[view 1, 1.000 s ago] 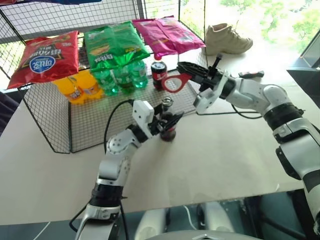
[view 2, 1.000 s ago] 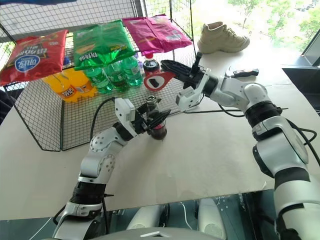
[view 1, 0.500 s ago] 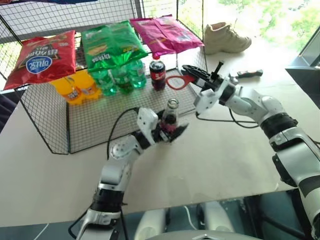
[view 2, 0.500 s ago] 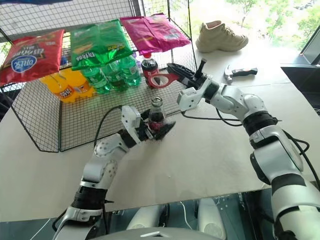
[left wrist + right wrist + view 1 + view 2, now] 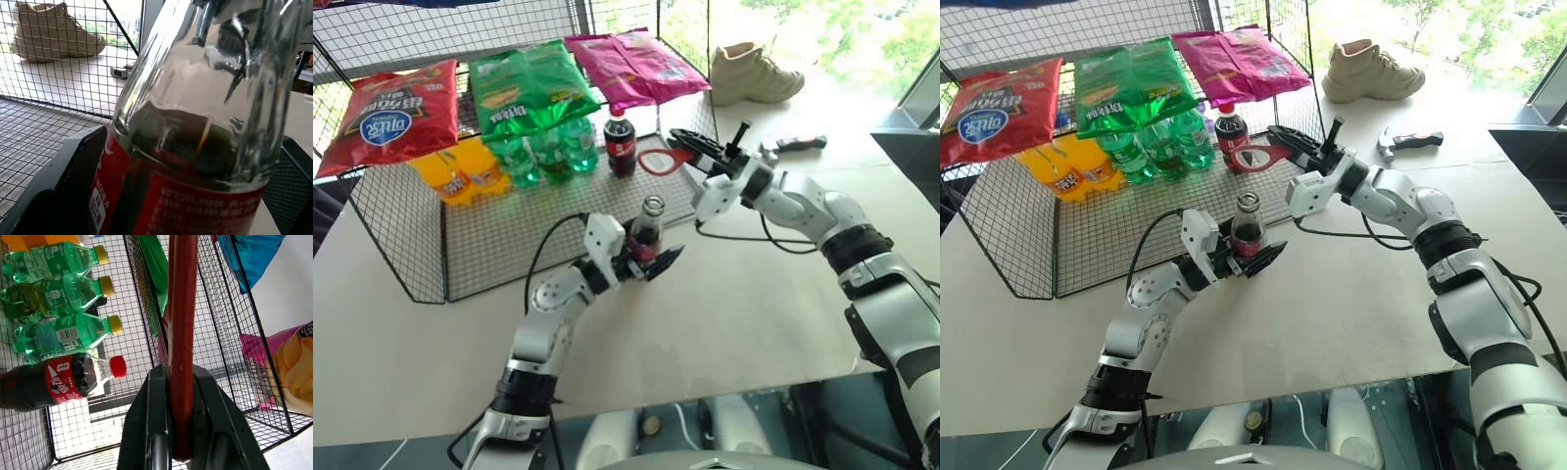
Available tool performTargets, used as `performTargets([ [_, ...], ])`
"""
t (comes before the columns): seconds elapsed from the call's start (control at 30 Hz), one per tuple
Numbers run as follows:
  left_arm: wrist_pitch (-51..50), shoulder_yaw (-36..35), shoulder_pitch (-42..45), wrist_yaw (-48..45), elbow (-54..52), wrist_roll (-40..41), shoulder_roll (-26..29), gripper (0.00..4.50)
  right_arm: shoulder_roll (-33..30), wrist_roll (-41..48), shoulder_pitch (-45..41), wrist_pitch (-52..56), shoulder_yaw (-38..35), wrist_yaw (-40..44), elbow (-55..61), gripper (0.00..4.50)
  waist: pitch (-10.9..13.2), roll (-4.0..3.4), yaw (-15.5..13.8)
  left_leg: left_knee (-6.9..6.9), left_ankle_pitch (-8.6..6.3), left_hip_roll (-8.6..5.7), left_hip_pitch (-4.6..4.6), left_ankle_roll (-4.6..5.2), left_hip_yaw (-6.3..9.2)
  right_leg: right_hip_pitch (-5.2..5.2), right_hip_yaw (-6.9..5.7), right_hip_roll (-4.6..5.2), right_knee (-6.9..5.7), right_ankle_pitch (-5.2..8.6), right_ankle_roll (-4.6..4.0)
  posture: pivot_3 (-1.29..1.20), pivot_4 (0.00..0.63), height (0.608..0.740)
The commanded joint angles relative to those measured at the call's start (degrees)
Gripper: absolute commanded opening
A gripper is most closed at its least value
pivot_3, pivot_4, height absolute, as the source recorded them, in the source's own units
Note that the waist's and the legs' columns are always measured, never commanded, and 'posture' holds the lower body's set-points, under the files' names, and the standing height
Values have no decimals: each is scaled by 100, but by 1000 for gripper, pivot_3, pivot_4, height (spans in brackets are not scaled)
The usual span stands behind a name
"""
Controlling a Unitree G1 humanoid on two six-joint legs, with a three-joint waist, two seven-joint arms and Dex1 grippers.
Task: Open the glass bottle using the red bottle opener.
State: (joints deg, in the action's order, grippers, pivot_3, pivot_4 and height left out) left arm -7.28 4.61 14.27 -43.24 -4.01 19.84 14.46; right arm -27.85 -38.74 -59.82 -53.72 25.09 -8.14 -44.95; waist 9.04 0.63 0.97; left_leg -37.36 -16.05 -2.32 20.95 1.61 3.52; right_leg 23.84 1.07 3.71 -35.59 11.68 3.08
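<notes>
Spread wide, the left gripper's (image 5: 1246, 257) jaws flank the glass bottle (image 5: 1247, 229), which stands upright between them on the table (image 5: 1351, 304); whether a pad touches the glass I cannot tell. The right gripper (image 5: 1285, 147) is clamped on the handle of the red bottle opener (image 5: 1255, 156), ring head jutting beyond its jaws, above and behind the bottle, apart from it. The neck top looks open, though a cap cannot be ruled out.

The bare table (image 5: 724, 304) in front of and to the right of the glass bottle (image 5: 647, 232) lies open for a pincer. Behind it the wire rack (image 5: 499, 230) with a stouter cola bottle (image 5: 622, 144) blocks the way; a cable (image 5: 773, 242) trails rightward.
</notes>
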Motion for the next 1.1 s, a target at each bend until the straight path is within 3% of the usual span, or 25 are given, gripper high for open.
performTargets([
  [0.03, 59, -53, -55, 7, -264, 60, 50, 4454, 11, 168, -3, 34, -233, -9, 206, 0, 0, 0, 0, 0, 0, 0, 0, 0, 0, 0, 0, 0, 0, 0, 0, 0, 150, 740],
  [1.1, 205, -192, -102, 200, -316, 37, 151, 4454, 137, 326, 223, 252, -382, 122, 282, 0, 0, 0, 3, 0, 0, 0, 1, 0, -4, 5, 3, 0, -2, 0, 0, 0, 150, 740],
])
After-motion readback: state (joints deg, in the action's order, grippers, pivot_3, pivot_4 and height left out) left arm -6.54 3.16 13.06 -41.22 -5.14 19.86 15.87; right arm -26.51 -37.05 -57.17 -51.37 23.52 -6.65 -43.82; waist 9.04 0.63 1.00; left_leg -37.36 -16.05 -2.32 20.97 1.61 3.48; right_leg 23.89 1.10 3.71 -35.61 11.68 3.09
